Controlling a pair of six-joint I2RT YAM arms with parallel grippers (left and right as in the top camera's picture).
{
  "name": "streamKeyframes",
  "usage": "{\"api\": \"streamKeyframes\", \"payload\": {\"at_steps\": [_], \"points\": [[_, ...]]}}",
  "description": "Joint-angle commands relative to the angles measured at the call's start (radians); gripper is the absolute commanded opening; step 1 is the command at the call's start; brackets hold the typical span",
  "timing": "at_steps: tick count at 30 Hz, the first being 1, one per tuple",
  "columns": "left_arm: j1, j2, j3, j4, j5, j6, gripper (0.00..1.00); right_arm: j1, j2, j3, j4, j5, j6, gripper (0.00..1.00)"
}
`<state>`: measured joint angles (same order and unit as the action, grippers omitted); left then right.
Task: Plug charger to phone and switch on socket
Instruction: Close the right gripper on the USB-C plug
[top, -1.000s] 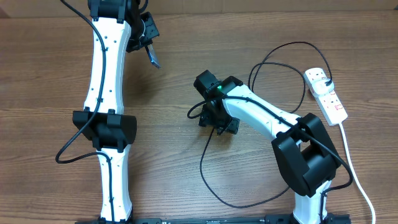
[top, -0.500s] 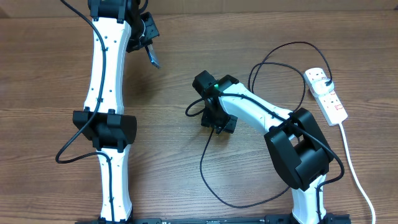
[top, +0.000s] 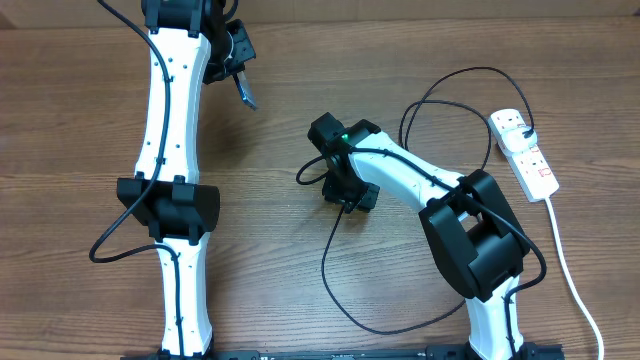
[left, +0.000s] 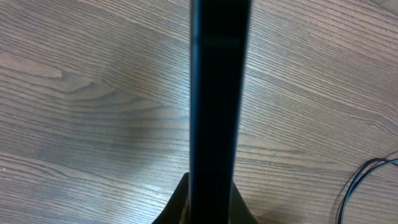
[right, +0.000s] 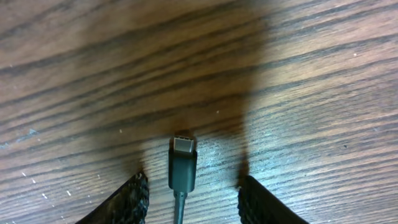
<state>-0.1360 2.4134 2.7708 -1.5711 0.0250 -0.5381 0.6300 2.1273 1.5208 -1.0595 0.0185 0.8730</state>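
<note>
My left gripper (top: 238, 78) is at the far left of the table, shut on the phone (top: 246, 93) and holding it above the wood. In the left wrist view the phone (left: 219, 93) is a dark edge-on bar between the jaws (left: 211, 208). My right gripper (top: 343, 192) is low over the middle of the table. In the right wrist view it (right: 193, 183) is open, and the charger's black connector tip (right: 183, 167) lies on the wood between the fingers, untouched. The charger cable (top: 326, 262) loops back to the white socket (top: 528, 158) at the right.
The thick white cord (top: 572, 280) runs from the socket down the right side. The charger cable makes a wide loop at the upper right (top: 440, 85) and passes in front of the right arm's base. A stretch of the black cable shows in the left wrist view (left: 367, 177).
My right arm has shifted slightly left, the gripper staying low over the connector tip. The left arm and the phone have not moved.
</note>
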Motion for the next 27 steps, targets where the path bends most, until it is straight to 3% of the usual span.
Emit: {"api": "streamKeyframes", "payload": {"at_steps": [1,11,14,27], "points": [[-0.002,-0.033,0.026,0.009,-0.01,0.029,0.04,0.006,0.041,0.005,-0.027,-0.02,0.011,0.43],[-0.002,-0.033,0.026,0.012,-0.01,0.029,0.04,0.006,0.042,0.005,-0.016,-0.02,0.019,0.38],[-0.001,-0.033,0.026,0.011,-0.01,0.029,0.04,0.006,0.042,0.005,-0.01,-0.02,0.019,0.33],[-0.002,-0.033,0.026,0.011,-0.01,0.029,0.04,0.006,0.042,-0.022,0.006,-0.021,0.045,0.3]]}}
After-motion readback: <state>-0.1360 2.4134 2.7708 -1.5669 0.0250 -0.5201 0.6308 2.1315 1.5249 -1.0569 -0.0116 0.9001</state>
